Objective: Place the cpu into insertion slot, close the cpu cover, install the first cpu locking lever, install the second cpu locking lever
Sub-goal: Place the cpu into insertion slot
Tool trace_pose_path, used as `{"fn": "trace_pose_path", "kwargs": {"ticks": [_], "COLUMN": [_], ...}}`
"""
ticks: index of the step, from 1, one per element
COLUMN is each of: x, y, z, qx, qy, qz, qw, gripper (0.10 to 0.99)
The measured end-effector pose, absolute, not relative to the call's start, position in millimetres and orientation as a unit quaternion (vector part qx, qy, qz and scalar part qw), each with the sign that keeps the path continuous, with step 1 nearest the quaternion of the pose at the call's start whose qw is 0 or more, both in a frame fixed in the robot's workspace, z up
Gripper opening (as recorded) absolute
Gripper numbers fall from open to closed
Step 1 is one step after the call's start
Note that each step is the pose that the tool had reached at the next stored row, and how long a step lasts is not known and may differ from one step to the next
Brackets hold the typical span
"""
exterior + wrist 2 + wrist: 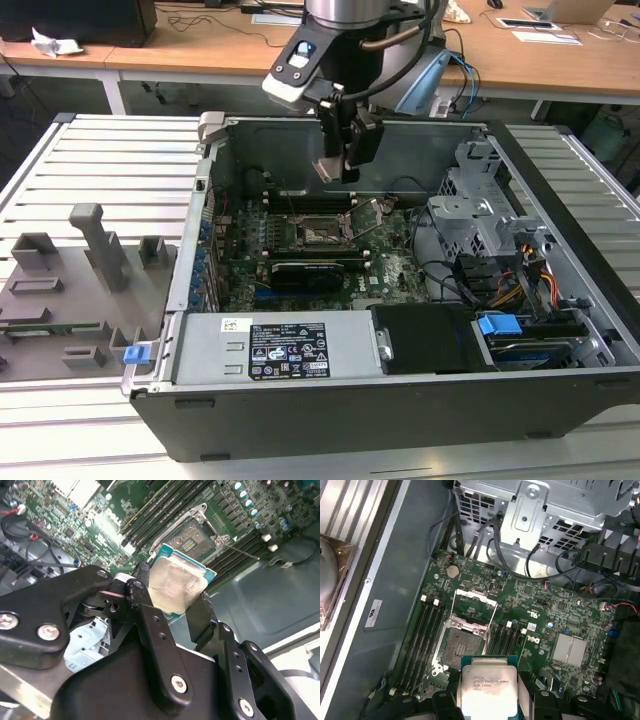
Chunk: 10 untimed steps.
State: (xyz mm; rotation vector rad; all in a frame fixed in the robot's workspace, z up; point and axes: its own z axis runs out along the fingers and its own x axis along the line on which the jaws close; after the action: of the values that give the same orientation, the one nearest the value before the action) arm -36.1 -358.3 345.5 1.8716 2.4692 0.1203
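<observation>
Your gripper (490, 705) is clamped on the cpu (487, 687), its two black fingers pinching opposite edges of the chip. The chip hangs in the air above the green motherboard (545, 610) inside the open computer case (300, 400), just short of the insertion slot (457, 645) and not touching it. The socket lies bare, with the cpu cover (476, 597) swung up on its far side. Judge the chip light, rigid and flat, but delicate: the metal lid is smooth and could slip under a loose pinch, and the fine contact grid below would likely not forgive a skewed drop. The thin green edges, where you have it, look like the only safe hold. Being square, it has no real long axis. In both wrist views its silver top faces up toward the arm, the underside toward the board, with one free edge leading toward the socket.
</observation>
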Motion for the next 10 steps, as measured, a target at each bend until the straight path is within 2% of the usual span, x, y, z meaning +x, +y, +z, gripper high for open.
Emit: {"fn": "trace_pose_path", "kwargs": {"ticks": [10], "x": [-36], "y": [-358], "z": [323], "qx": [0.638], "qy": [0.769], "qz": [0.038], "qw": [0.022], "gripper": [0.537]}}
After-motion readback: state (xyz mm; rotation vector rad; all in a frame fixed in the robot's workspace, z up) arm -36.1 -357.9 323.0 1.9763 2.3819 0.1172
